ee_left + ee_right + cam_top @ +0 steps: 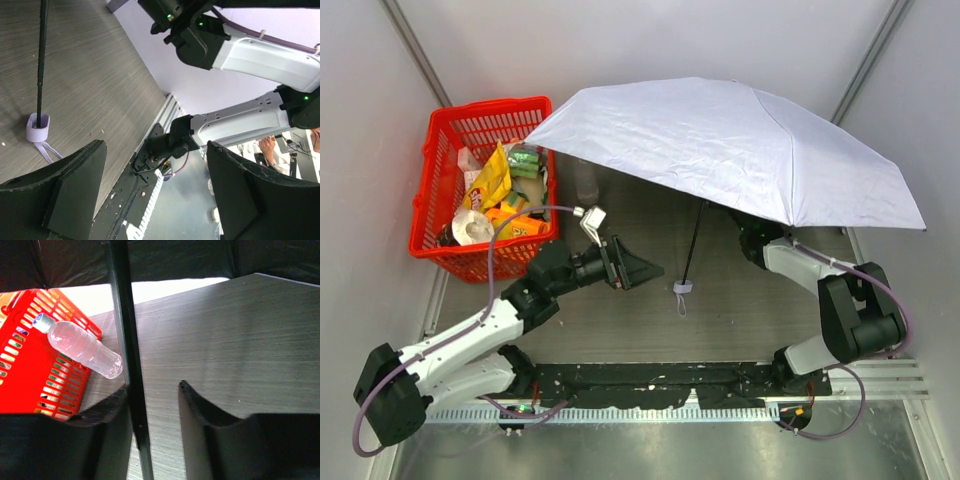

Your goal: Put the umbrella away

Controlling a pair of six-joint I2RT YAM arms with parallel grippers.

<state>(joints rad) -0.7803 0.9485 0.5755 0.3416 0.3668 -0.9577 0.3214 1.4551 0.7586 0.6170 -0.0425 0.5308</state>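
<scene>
Lavender-white and fully spread: umbrella (720, 140), canopy up, covering the far right of the table (620, 330). Black shaft (693, 240) slanting down from under the canopy to a small pale handle (682, 288), strap trailing. Handle apparently resting on the tabletop, mid-table. Not yet folded, not yet put away.

Right gripper (153, 386): hidden under the canopy from above. Seen from its own wrist: fingers parted and straddling the shaft, shaft close against one finger, clear gap to the other. Not clenched, so no real grip by the look of it.

Left gripper (156, 147): fingers spread wide, nothing between them. Hanging near the handle on its left side, apart from it.

Off to the left: red basket (435, 170) of packets, clear bottle (85, 347) just beside it. Neither part of the job.

Step in hand, as judged: securing the shaft ahead of collapsing the canopy. Next move likely calls for closing the right fingers squarely on the shaft, then bringing the left onto the handle as a brace for the fold. Risks: thin shaft slipping sideways out of a half-closed pinch; wide canopy catching the bottle or basket once tipped.
</scene>
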